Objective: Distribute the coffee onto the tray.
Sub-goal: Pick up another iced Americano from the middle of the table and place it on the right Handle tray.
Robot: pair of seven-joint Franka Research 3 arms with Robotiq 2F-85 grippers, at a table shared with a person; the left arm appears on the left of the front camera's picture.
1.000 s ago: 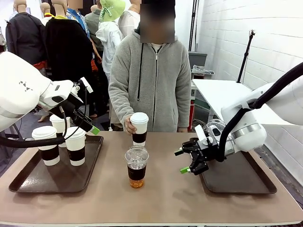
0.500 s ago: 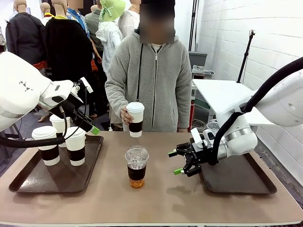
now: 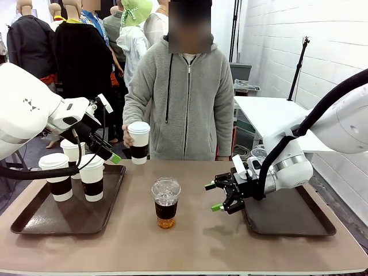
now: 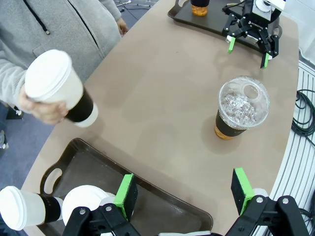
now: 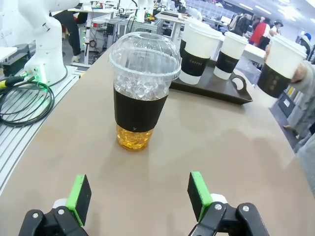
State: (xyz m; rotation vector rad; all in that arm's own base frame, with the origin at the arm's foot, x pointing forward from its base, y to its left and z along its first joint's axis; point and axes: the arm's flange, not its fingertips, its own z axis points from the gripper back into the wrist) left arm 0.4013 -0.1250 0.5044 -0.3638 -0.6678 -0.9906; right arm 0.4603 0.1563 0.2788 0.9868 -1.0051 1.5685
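we see the right gripper (image 3: 212,197) spread wide facing the iced coffee cup (image 3: 165,202), left gripper (image 4: 183,191) spread too, a hand (image 3: 127,137) holding a paper cup (image 3: 138,142).

Three cups (image 3: 92,177) on left tray (image 3: 52,221); iced coffee (image 3: 166,202) centred on table (image 3: 201,247).

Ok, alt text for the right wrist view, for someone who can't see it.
A clear dome-lidded cup of iced coffee stands on the table ahead of the open right hand. Beyond it, white lidded paper cups sit on a dark tray.
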